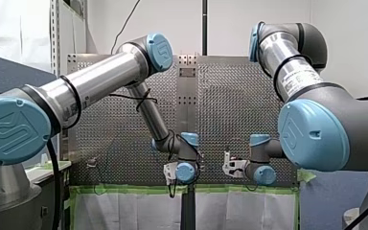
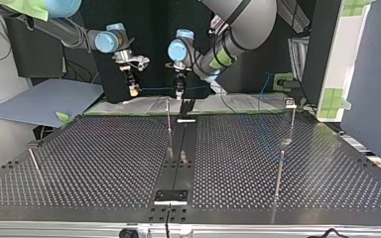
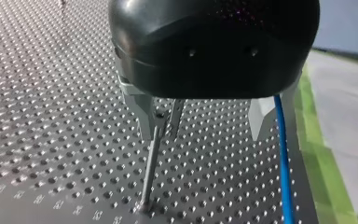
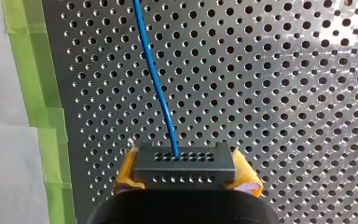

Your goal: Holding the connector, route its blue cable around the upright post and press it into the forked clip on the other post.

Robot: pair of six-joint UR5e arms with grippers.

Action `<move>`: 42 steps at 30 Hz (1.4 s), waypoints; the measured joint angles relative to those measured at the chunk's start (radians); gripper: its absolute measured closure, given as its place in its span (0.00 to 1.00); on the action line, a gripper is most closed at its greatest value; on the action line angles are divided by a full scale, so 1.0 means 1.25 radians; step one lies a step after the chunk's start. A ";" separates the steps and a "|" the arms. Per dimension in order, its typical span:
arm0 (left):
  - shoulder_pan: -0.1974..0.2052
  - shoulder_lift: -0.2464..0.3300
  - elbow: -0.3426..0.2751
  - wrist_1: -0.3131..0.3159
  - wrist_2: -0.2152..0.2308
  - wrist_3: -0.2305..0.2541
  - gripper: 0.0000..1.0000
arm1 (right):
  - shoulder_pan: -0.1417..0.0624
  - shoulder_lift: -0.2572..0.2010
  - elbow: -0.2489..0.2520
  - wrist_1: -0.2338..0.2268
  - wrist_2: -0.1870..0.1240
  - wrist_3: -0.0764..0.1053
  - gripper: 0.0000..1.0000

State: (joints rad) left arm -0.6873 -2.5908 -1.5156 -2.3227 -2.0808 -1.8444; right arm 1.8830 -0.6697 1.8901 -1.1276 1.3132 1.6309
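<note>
In the right wrist view my right gripper [image 4: 185,175] has its yellow pads [image 4: 127,170] shut on the black connector [image 4: 185,163]. The blue cable [image 4: 156,79] leaves the connector's face and runs away over the perforated plate. In the top view the cable [image 2: 156,89] stretches level from my right gripper [image 2: 134,90] to my left gripper [image 2: 179,89]. My left gripper [image 3: 200,121] stands open with metal fingers [image 3: 261,116] wide apart. The cable [image 3: 283,158] passes just beside one finger, and a thin upright post [image 3: 150,158] stands by the other. Whether that post carries the fork I cannot tell.
More thin posts rise from the perforated table [image 2: 104,163]: one [image 2: 279,171] near the top view's right front, one with a small head [image 2: 290,106] at the right back, one leaning [image 2: 33,161] at the left. Green tape [image 4: 32,70] edges the plate.
</note>
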 joint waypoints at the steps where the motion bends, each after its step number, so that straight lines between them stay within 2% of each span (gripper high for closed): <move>1: 0.000 0.000 0.000 0.001 -0.005 0.000 0.00 | 0.000 0.000 0.000 0.000 0.000 0.000 1.00; 8: -0.001 0.000 0.000 0.003 -0.017 0.002 0.00 | 0.000 0.000 0.000 0.001 -0.001 0.000 1.00; 9: -0.001 0.000 0.000 0.002 -0.017 0.003 0.04 | 0.000 0.000 0.000 0.001 -0.001 0.000 1.00; 11: -0.002 0.000 0.000 0.002 -0.017 0.005 0.04 | 0.000 0.000 0.000 0.001 0.000 0.000 1.00; 12: -0.003 0.000 0.000 0.002 -0.016 0.007 0.38 | 0.000 0.000 0.000 0.001 0.000 0.000 1.00; 13: -0.003 0.000 0.000 0.002 -0.016 0.008 0.38 | 0.000 0.000 0.000 0.001 0.000 0.000 1.00; 14: -0.004 0.000 0.000 0.002 -0.017 0.010 0.60 | 0.000 0.000 0.000 0.001 0.000 0.000 1.00; 15: -0.004 0.000 0.000 0.002 -0.017 0.013 0.75 | 0.000 0.000 0.000 0.001 0.000 0.000 1.00; 16: -0.005 0.000 0.000 0.002 -0.017 0.015 0.75 | 0.000 0.000 0.000 0.001 0.000 0.000 1.00; 17: -0.005 0.000 0.000 0.002 -0.017 0.017 0.95 | 0.000 0.000 0.000 0.001 0.000 0.000 1.00; 18: -0.005 0.000 0.000 0.001 -0.017 0.019 1.00 | 0.000 0.000 0.000 0.001 0.000 0.000 1.00; 29: -0.002 0.000 0.000 -0.002 -0.009 0.021 1.00 | 0.000 0.000 0.000 0.001 -0.001 -0.001 1.00; 35: -0.011 0.000 -0.001 -0.007 -0.042 0.030 1.00 | 0.000 0.000 0.000 0.001 0.000 0.000 1.00; 42: -0.034 0.000 0.000 -0.002 -0.081 0.071 1.00 | -0.007 0.000 0.000 0.004 0.004 -0.001 1.00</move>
State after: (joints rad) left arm -0.7296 -2.5903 -1.5160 -2.3254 -2.1821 -1.7559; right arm 1.8747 -0.6698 1.8896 -1.1223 1.3181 1.6295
